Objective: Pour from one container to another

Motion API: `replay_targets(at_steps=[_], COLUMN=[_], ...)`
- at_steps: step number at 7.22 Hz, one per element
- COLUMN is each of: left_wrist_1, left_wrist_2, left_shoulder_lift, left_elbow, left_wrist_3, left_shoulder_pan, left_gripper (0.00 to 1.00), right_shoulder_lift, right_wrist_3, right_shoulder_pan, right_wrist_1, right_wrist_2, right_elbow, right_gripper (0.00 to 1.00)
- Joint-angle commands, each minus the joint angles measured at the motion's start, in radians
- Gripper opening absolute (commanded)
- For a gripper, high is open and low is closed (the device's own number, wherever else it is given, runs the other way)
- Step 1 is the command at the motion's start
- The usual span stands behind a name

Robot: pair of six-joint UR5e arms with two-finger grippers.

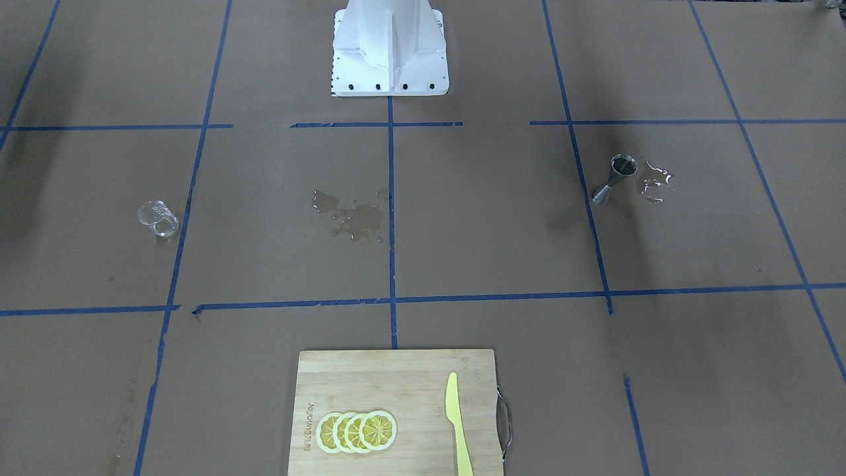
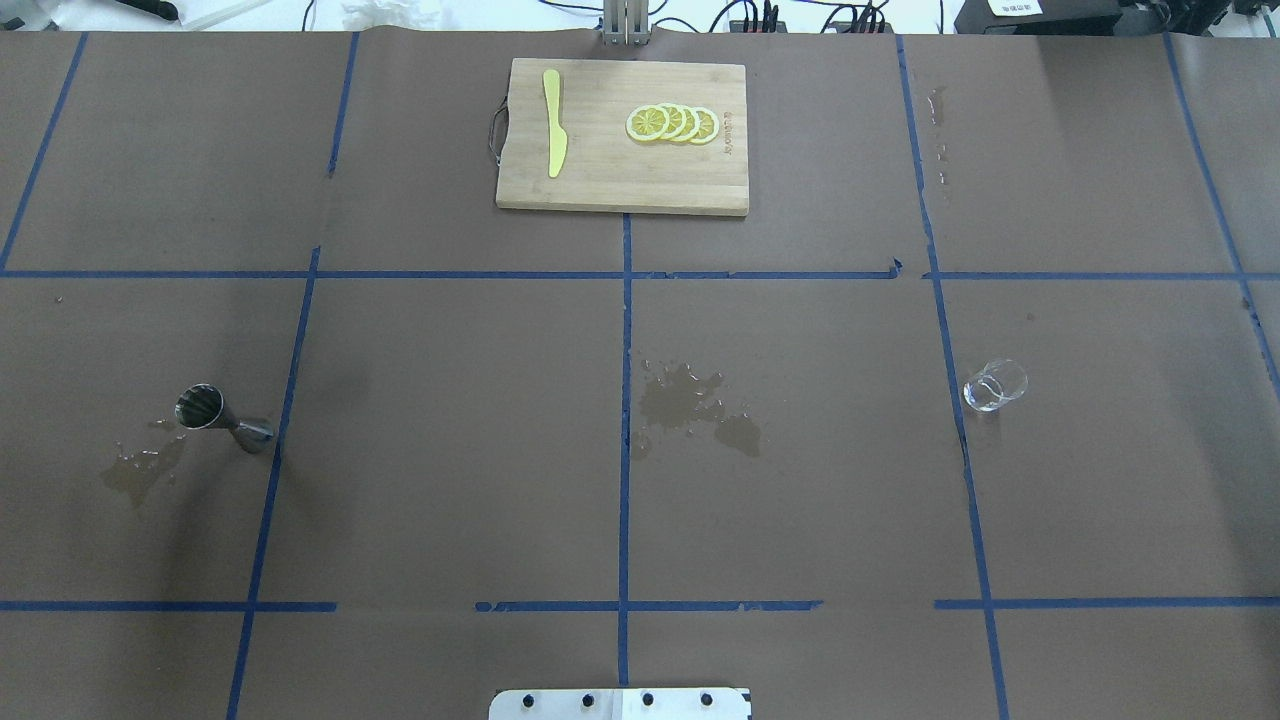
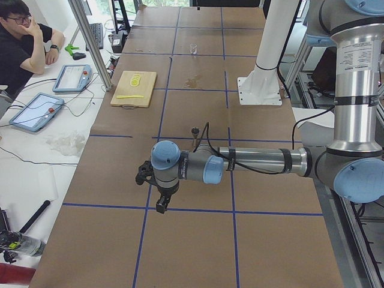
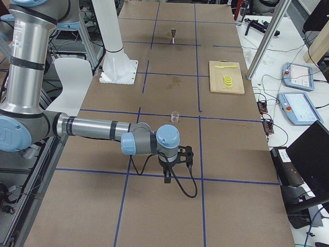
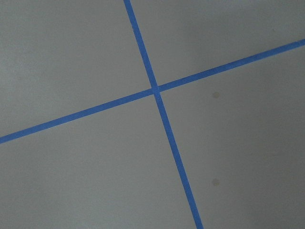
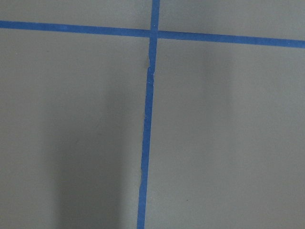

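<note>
A steel jigger (image 2: 222,418) (image 1: 615,177) stands upright on the brown table, on my left side. On my right side stands a small clear glass (image 2: 995,385) (image 1: 158,219). No gripper appears in the overhead or front views. My left gripper (image 3: 161,208) shows only in the exterior left view, hanging over bare table well short of the jigger (image 3: 194,130). Only the exterior right view holds my right gripper (image 4: 166,179), low over the table and short of the glass (image 4: 175,116). Both are open. Both wrist views show only paper and blue tape.
A wet spill (image 2: 690,405) lies mid-table, and another puddle (image 2: 140,470) lies by the jigger. A wooden cutting board (image 2: 600,180) at the far edge carries lemon slices (image 2: 672,123) and a yellow knife (image 2: 554,135). A seated operator (image 3: 21,42) is beyond the table's far edge.
</note>
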Motion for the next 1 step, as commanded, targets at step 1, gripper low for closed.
replay_targets(at_steps=[1], left_wrist_1=[0.000], left_wrist_2=[-0.001], left_shoulder_lift=[0.000], left_elbow=[-0.008], left_wrist_3=[0.001], left_shoulder_pan=[0.000], left_gripper=[1.00], right_shoulder_lift=[-0.001], right_wrist_3=[0.000], right_shoulder_pan=[0.000], right_wrist_1=[0.000], right_wrist_2=[-0.001], right_elbow=[-0.001], right_gripper=[1.00])
